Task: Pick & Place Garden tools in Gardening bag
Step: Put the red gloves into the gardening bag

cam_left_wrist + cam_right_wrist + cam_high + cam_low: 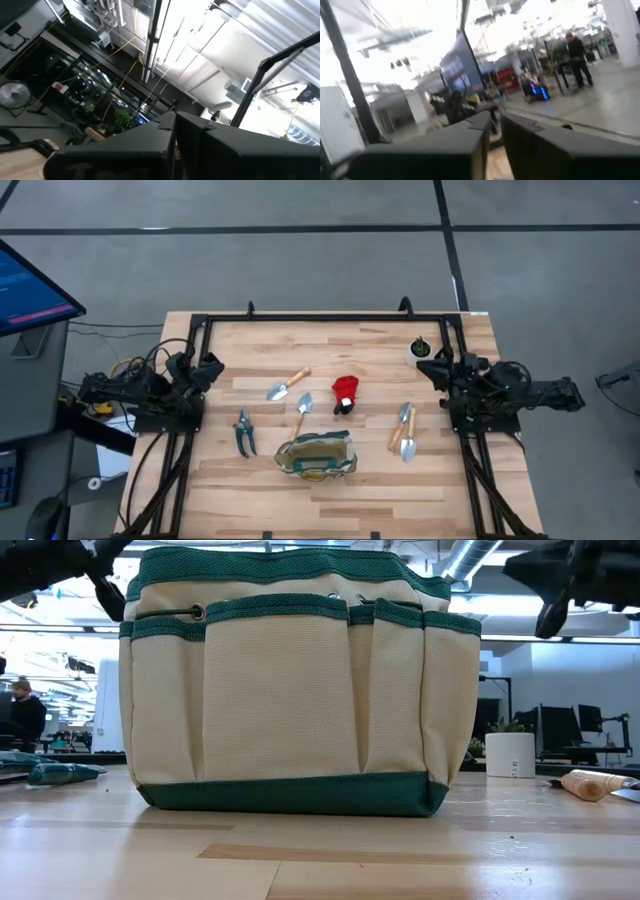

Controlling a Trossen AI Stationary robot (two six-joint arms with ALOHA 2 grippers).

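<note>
The gardening bag (316, 456), cream fabric with green trim and outer pockets (285, 690), stands upright on its base near the table's front edge. The garden tools lie flat around it. There are two wooden-handled trowels (287, 385) (302, 410), a red-and-black item (345, 393), green-handled shears (244, 432) and two more wooden-handled tools (404, 430). My left gripper (215, 366) hangs shut above the table's left side, its fingers together (175, 120). My right gripper (425, 366) hangs above the right side with a narrow gap between its fingers (495, 122). Neither holds anything.
A small white pot with a plant (421, 348) stands at the far right, close to my right gripper. A black frame (330, 317) runs along the table's far edge and down both sides. Bare wood lies between the tools and the frame. A person (577, 55) stands in the room beyond.
</note>
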